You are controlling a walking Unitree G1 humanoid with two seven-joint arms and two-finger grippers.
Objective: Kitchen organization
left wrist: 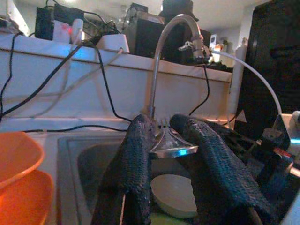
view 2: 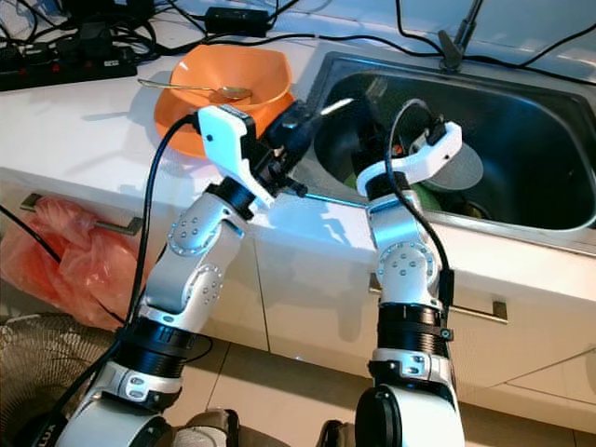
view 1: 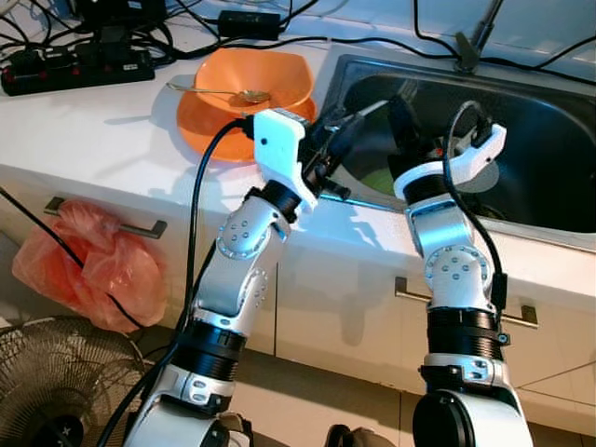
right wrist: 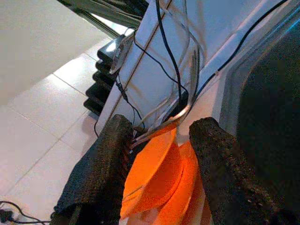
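My left gripper (left wrist: 161, 124) hangs over the near left corner of the steel sink (view 1: 559, 140), shut on a shiny metal fork (left wrist: 171, 147) whose tip (view 1: 371, 107) pokes out past the fingers. Inside the sink my right gripper (right wrist: 159, 126) stands open with nothing between its fingers (view 1: 402, 116). A round white dish (left wrist: 176, 194) lies on the sink floor with something green (view 1: 377, 179) beside it. On the white counter left of the sink sit stacked orange bowls (view 1: 244, 88), and a spoon (view 1: 219, 92) rests across the top one.
A curved faucet (left wrist: 161, 56) rises behind the sink. A black power strip (view 1: 74, 70) and several cables lie at the counter's back. An orange plastic bag (view 1: 88, 261) hangs from a drawer handle, and a fan (view 1: 56, 391) stands on the floor below.
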